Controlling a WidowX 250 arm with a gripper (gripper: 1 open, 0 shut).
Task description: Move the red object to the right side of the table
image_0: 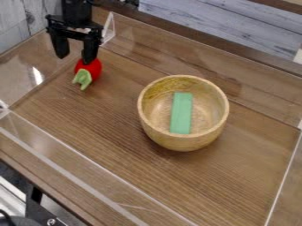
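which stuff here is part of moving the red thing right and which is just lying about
In the job: red object, open gripper above it, table.
Lying about: wooden bowl, green block inside the bowl.

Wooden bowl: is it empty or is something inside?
Not empty. The round wooden bowl stands upright with a flat green rectangular block lying inside on its bottom.
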